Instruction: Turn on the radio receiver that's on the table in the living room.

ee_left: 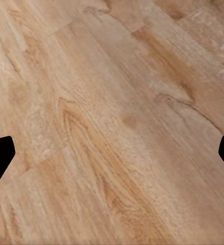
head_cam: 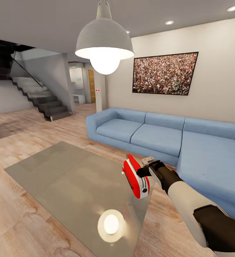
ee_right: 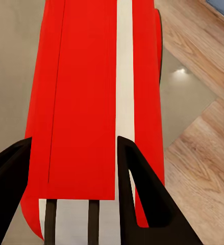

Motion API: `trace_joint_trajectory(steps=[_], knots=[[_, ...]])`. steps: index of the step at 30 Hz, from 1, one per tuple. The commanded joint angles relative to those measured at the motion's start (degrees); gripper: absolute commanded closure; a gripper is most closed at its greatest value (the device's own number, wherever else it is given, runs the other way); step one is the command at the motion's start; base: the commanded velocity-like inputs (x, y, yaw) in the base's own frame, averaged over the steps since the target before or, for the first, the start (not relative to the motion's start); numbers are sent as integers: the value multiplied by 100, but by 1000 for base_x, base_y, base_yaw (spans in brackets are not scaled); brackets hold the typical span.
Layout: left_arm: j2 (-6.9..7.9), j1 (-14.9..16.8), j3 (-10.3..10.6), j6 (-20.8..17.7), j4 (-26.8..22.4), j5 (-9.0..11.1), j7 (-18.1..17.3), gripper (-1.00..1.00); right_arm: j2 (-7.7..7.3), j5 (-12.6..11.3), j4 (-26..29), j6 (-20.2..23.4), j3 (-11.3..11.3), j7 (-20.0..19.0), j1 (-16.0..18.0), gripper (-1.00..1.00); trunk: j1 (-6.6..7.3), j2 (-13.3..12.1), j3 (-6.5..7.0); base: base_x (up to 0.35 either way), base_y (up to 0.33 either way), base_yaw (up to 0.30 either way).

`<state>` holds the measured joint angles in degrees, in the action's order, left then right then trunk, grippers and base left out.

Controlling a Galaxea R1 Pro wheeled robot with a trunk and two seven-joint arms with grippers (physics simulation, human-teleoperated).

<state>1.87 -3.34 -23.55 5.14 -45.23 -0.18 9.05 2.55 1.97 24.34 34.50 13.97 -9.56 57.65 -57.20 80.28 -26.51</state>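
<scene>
The red radio receiver (head_cam: 136, 177), with white bands on its casing, is held up over the right edge of the glossy grey glass table (head_cam: 60, 178). My right gripper (head_cam: 147, 165) holds it from the right, right against its casing. In the right wrist view the radio receiver (ee_right: 86, 76) is very close, and the right gripper (ee_right: 73, 143) is closed on it with its dark fingers (ee_right: 137, 194) against the red and white surface. The left gripper (ee_left: 114, 148) is open above bare wood floor.
A blue sectional sofa (head_cam: 160, 135) runs behind and right of the table. A white pendant lamp (head_cam: 104, 46) hangs overhead, mirrored in the glass. A framed crowd picture (head_cam: 164, 73) is on the beige wall. Stairs (head_cam: 42, 96) rise at the far left. Wood floor (head_cam: 21, 228) surrounds the table.
</scene>
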Motion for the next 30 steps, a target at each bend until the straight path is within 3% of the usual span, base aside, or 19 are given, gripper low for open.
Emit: trace_joint_trajectory(steps=[1,30], knots=[[2,0,0,-1,2,0,0,-100,-2,-16,-4,-2,-6,-5,1,100,23,-41,19,0,0,0],[4,0,0,-4,5,0,0,-100,-8,-39,-112,-175,0,-2,1,100,660,-1204,540,0,0,0]])
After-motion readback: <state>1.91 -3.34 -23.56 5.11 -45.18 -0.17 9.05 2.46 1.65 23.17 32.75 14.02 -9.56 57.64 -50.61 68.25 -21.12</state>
